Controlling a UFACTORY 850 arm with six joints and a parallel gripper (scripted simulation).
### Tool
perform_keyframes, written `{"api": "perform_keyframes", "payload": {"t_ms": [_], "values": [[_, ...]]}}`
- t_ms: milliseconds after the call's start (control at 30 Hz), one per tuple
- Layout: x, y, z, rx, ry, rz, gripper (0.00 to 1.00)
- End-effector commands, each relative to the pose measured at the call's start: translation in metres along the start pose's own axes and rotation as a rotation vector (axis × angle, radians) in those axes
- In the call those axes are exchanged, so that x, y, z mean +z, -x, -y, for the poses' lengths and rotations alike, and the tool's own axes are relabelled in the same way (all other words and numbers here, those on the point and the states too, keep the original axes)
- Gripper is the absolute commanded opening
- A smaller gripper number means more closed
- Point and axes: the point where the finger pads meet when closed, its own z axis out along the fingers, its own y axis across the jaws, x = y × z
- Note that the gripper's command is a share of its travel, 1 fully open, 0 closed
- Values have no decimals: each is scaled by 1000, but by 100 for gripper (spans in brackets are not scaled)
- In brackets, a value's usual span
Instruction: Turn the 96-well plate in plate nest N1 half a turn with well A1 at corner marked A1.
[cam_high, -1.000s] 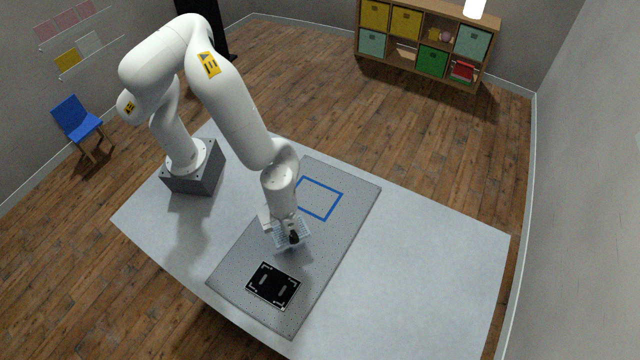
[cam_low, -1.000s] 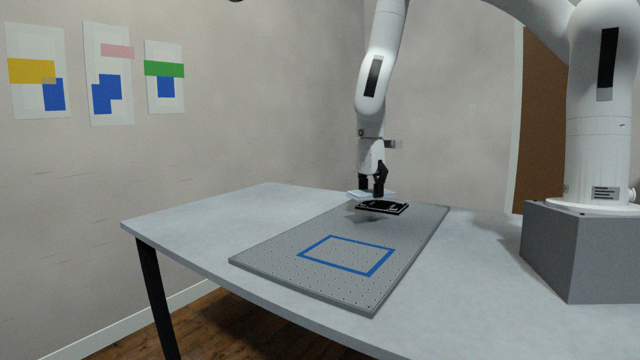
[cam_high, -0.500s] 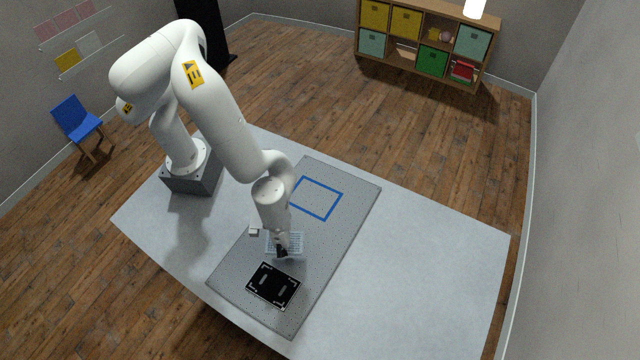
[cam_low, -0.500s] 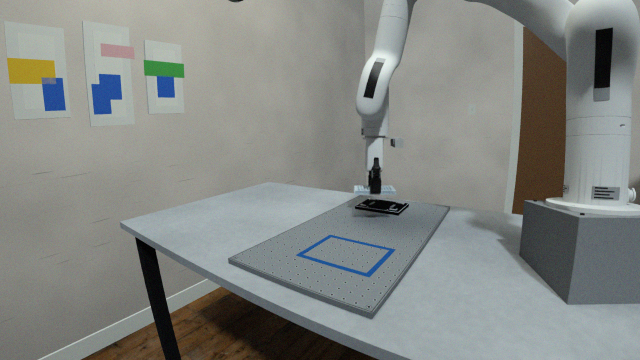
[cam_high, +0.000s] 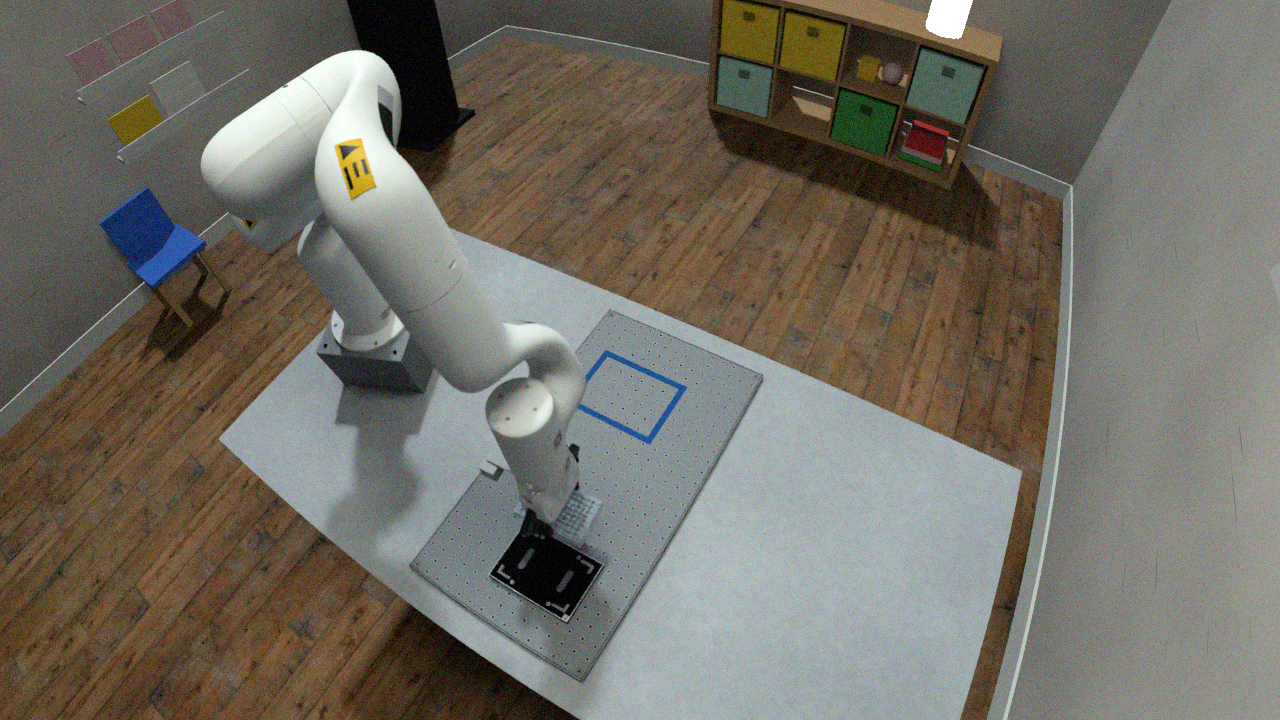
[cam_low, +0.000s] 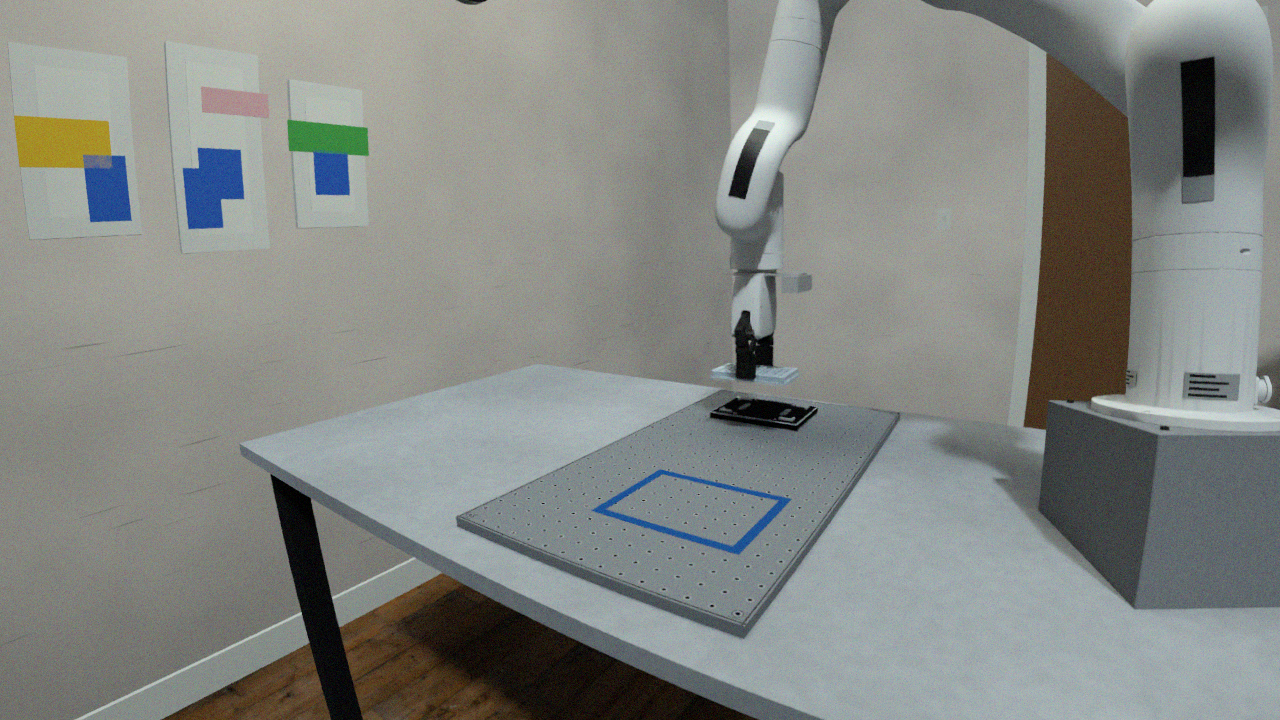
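- The grey tabletop [cam_low: 895,644] carries the arm's grey pedestal [cam_low: 1154,573] and a long perforated board [cam_low: 554,528] with a blue taped rectangle [cam_low: 626,490] at one end.
- The white arm [cam_high: 402,241] reaches over the board's other end, wrist pointing straight down.
- The black plate nest N1 [cam_high: 537,586] lies flat on the board with white locator marks at its corners; nothing sits in it.
- The tool [cam_low: 750,365] is clamped on the 96-well plate [cam_low: 778,374], its jaws spread wide across the plate's width.
- The plate hangs level in the air, close above the nest and apart from it; from overhead it appears offset toward the blue rectangle.
- The cut-off corner is too small to make out, so its orientation cannot be judged.
- The plate is probably light, stiff moulded plastic with smooth, slippery side walls; a grip across the skirt at mid-length should keep it level, and a tilted descent could leave it riding on a locator.
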Motion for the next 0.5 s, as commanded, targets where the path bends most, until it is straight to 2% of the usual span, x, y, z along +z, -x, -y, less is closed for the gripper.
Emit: {"api": "perform_keyframes", "payload": {"t_ms": [0,467], "values": [[-1,2,11,58,-25,3,0],[-4,7,57,58,-25,3,0]]}}
